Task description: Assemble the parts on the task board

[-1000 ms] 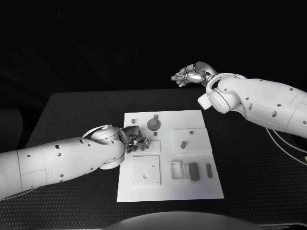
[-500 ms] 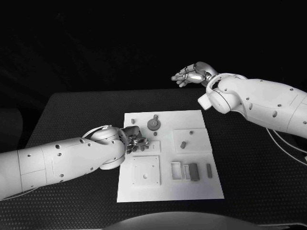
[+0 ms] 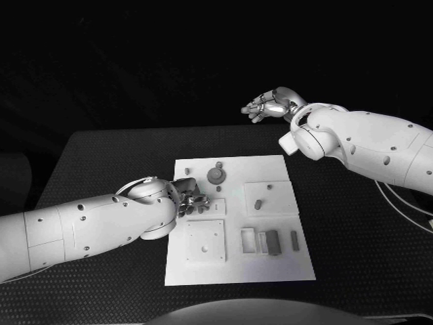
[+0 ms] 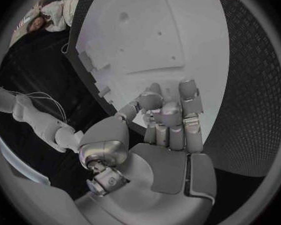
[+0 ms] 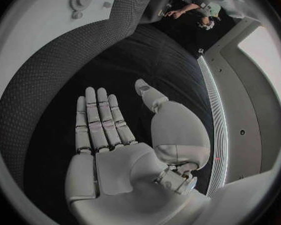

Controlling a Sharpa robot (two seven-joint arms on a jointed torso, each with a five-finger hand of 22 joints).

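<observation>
We see a black table (image 3: pixel 99 162) with the white task board (image 3: pixel 238 267) lying flat in its middle. Our left hand (image 3: pixel 189 198) rests at the board's left edge, its fingers (image 4: pixel 172 127) curled in close together, their tips down on or just above the white surface; we cannot tell whether anything small is pinched between them. Just beyond those fingertips on the board sits a round gear-like part (image 3: pixel 216 175), with a small peg (image 3: pixel 218 164) beside it. Farther from the fingers, across the board, a short part (image 3: pixel 258 203) lies on a raised square plate (image 3: pixel 270 198), and some narrow bar-shaped parts (image 3: pixel 271 242) lie side by side. Our right hand (image 3: pixel 268 105) hangs in the air past the table's far edge, well apart from the board, fingers (image 5: pixel 100 120) stretched out straight and side by side, thumb apart, holding nothing
</observation>
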